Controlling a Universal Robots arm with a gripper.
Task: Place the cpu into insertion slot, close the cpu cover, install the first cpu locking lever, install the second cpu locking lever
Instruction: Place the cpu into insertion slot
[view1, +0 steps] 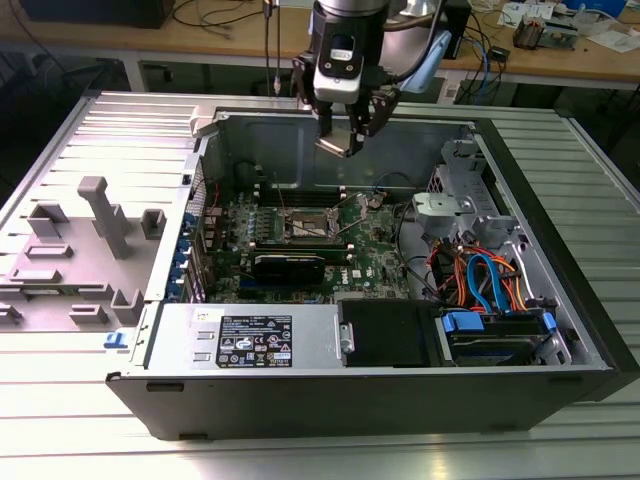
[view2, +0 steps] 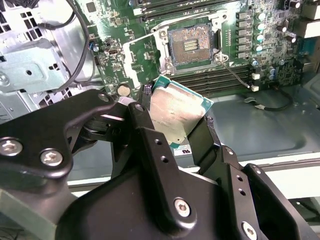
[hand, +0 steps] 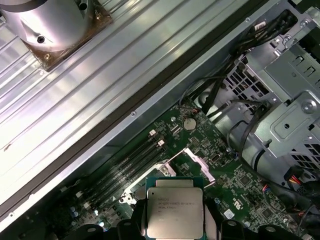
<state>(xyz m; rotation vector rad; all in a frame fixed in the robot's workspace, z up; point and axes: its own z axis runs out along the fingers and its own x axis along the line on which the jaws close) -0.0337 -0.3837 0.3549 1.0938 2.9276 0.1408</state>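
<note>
One cpu (view2: 177, 112), clamped between your gripper (view2: 175, 125) fingers.
You hold it tilted above the open case (view1: 330, 395), well apart from the insertion slot (view2: 192, 46): flat square, dull silver-grey top, thin green edge.

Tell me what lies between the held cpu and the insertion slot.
Open air: the cpu, held in the jaws of the gripper, hangs clear of the insertion slot. In the second wrist view, memory slots show behind that gap.
</note>
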